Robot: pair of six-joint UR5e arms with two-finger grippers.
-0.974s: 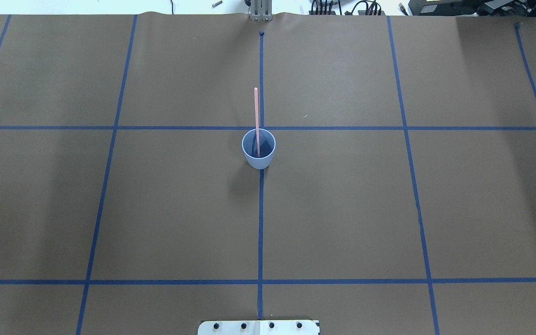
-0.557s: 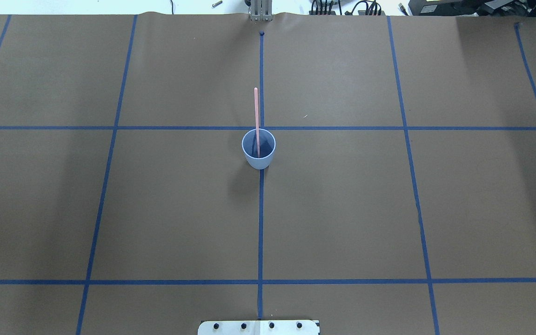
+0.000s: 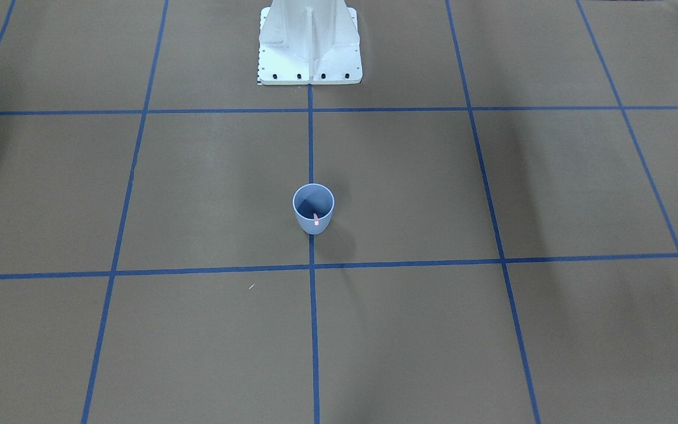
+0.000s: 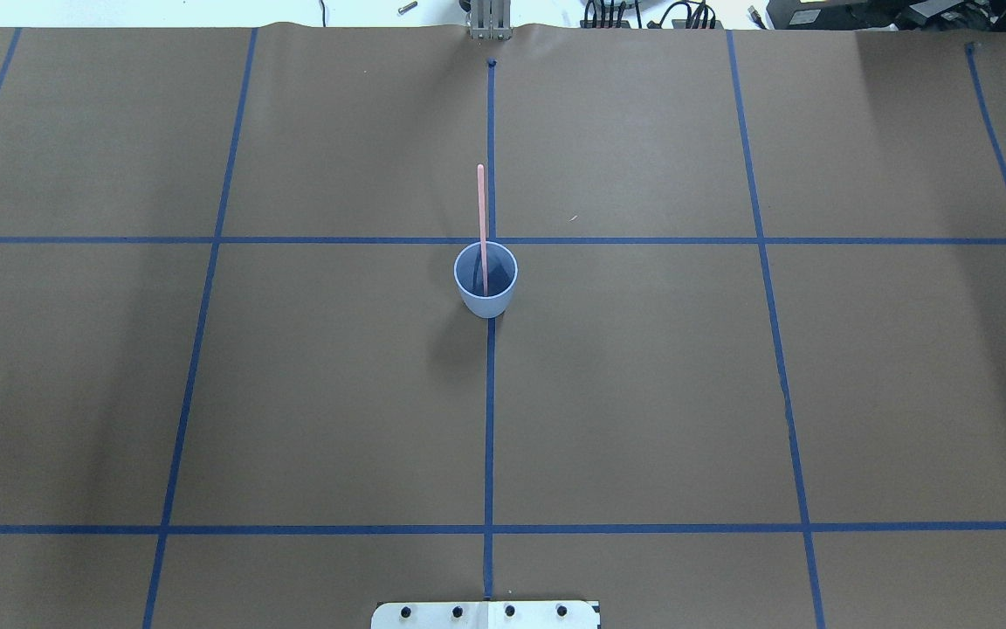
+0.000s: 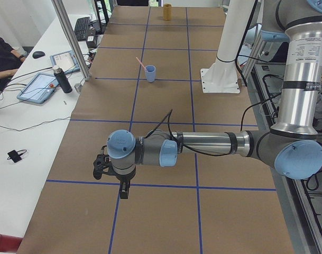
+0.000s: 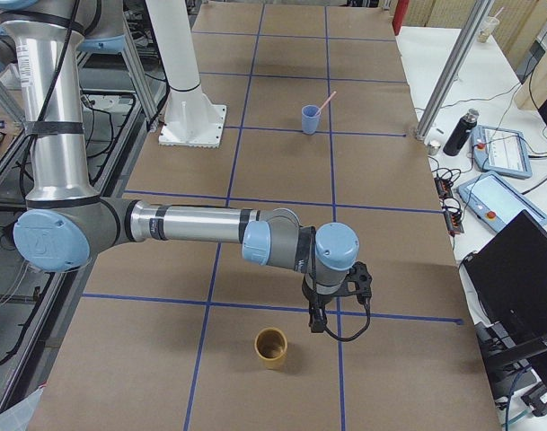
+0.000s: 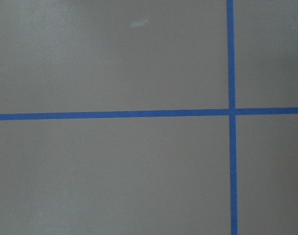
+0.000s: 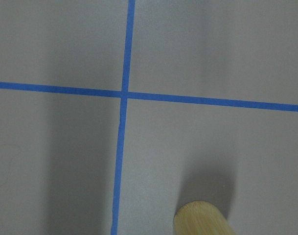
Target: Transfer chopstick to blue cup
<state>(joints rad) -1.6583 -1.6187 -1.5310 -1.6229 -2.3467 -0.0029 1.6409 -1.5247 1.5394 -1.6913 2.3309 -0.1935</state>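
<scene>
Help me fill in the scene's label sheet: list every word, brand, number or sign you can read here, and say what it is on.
No text can be read in any view.
blue cup, chopstick, bamboo cup: plain, no print shows.
tablet: the screen is lit, but its content is too small to read.
table cover: only blue tape lines, no writing.

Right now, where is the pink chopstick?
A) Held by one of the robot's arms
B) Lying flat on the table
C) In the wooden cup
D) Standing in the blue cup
D: the chopstick has its lower end inside the blue cup and leans on the rim, its top sticking out well above it.
</scene>
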